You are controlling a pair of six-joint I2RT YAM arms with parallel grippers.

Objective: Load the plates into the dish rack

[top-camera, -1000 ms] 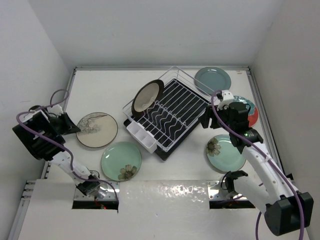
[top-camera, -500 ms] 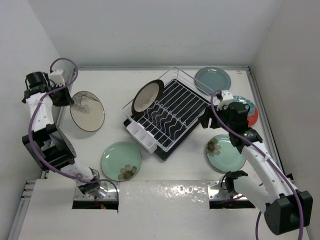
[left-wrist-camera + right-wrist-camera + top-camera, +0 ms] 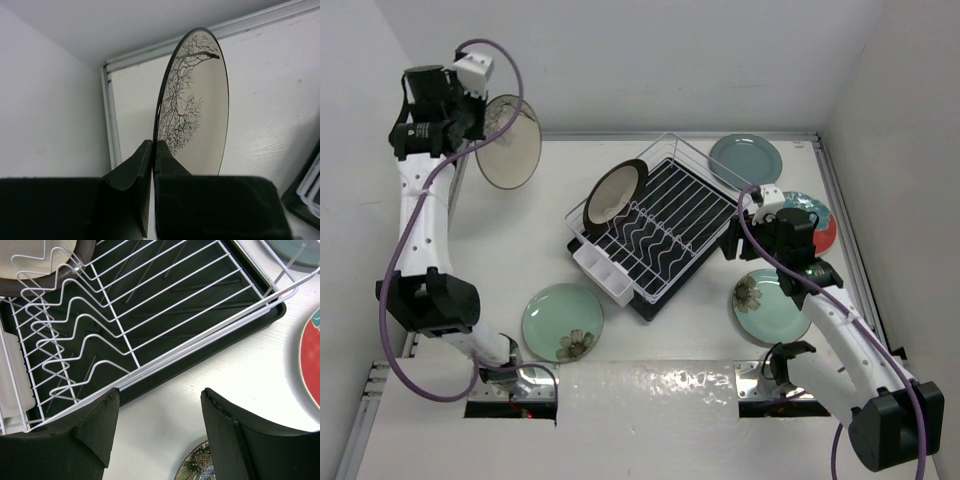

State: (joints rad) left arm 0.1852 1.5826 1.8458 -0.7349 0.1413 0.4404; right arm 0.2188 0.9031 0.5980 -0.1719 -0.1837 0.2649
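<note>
left tool (image 3: pixel 152 146) pinched narrow on the upper-left rim of a round cream plate with dark rim and black branch pattern (image 3: pixel 200 110), which is held on edge in the air at about 10 o'clock over the white table (image 3: pixel 520 230), close to the white left wall (image 3: pixel 50 100). the right tool (image 3: pixel 159 392) is spread wide and empty at 3 o'clock of the white wire dish rack over a black ribbed tray (image 3: pixel 665 220), which sits mid-table. one round cream plate with dark brown rim (image 3: pixel 615 193) stands in the rack's 10 o'clock end. flat on the table lie a plain grey-teal plate (image 3: pixel 745 157) at 1 o'clock, a red plate (image 3: pixel 823 228) partly hidden by the right arm at 3 o'clock, and two pale green plates, one at 7 o'clock (image 3: pixel 563 322) and one at 4 o'clock (image 3: pixel 770 305). judged: glazed ware is stiff, fairly heavy, slick and breakable, so an edge pinch may swing or slip. the wall crowds the held plate; open room lies toward 4 o'clock, where free wire slots wait.
</note>
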